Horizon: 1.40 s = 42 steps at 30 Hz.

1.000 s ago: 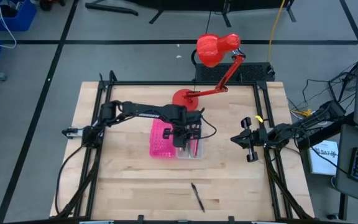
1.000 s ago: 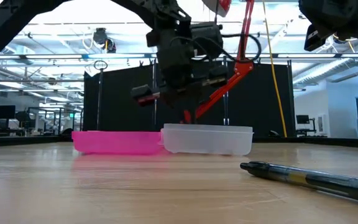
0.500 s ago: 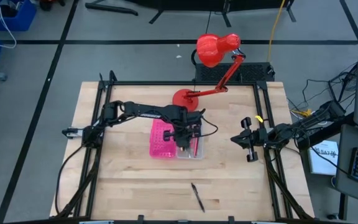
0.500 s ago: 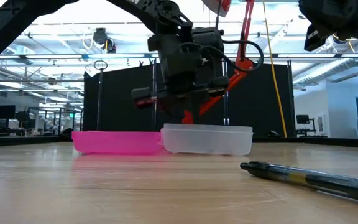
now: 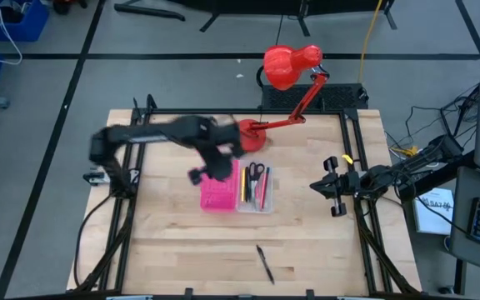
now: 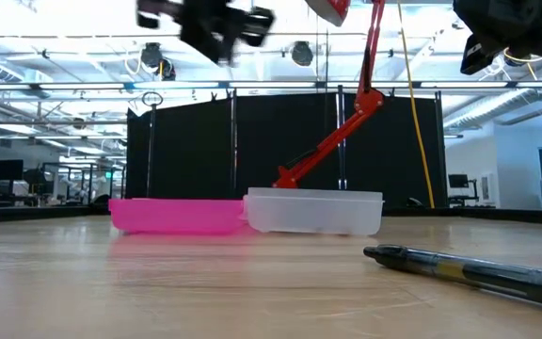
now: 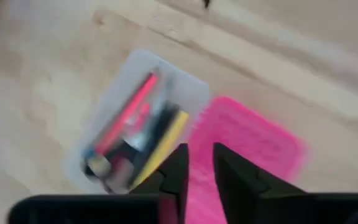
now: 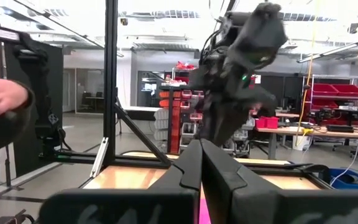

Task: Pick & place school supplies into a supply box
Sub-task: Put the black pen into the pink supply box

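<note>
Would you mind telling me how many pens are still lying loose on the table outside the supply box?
1. A dark pen lies alone near the table's front edge, well apart from the supply box. Nothing else loose shows, though the left arm may hide a spot.

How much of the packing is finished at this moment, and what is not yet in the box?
Done: several pens and pencils and the scissors lie in the clear tray of the supply box. In hand: nothing; the left gripper is above the pink lid, empty. Left: one black pen near the table's front edge. The right gripper waits, shut, at the right.
</note>
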Available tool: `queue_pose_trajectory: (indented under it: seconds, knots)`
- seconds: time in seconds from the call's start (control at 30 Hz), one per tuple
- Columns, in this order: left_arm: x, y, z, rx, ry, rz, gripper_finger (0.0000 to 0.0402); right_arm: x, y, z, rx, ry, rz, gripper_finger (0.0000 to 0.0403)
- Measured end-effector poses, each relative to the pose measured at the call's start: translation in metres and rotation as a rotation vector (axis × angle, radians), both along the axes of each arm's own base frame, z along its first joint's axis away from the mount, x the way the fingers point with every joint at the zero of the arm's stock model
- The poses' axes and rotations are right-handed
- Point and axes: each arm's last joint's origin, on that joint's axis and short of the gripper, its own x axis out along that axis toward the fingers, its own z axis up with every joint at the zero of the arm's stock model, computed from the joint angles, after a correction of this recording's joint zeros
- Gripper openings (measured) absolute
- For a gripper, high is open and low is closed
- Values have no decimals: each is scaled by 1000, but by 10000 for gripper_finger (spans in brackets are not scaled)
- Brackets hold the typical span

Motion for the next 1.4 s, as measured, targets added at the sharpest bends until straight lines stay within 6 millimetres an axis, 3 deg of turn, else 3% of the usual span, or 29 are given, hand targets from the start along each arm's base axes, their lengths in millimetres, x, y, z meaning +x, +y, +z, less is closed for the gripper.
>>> queue_pose_trajectory:
  seconds: [0.1,0.23,0.43,0.53,0.67,0.77,0.9,1.1,1.4]
  knots:
    - [-40,2,16,-118,-3,65,37,0,0,0,8,-5,2,0]
    - [-86,-16,17,-194,-166,64,8,0,0,1,12,-10,3,0]
    - [-154,-31,0,-238,-492,209,5,-1,0,2,55,-19,15,0]
    - [-177,-30,-24,-339,-612,390,8,-1,0,2,64,-20,18,0]
    - [-196,-26,-54,-539,-769,723,4,-1,0,2,64,-18,18,0]
    - [-208,-25,-78,-630,-800,843,10,-1,0,2,64,-17,17,0]
    - [-217,-28,-102,-682,-816,870,5,-1,0,2,63,-17,16,0]
    - [-224,-34,-106,-721,-902,790,4,-1,-1,4,46,-44,5,0]
    - [-230,-47,-135,-722,-1010,729,3,-1,0,3,67,-23,12,0]
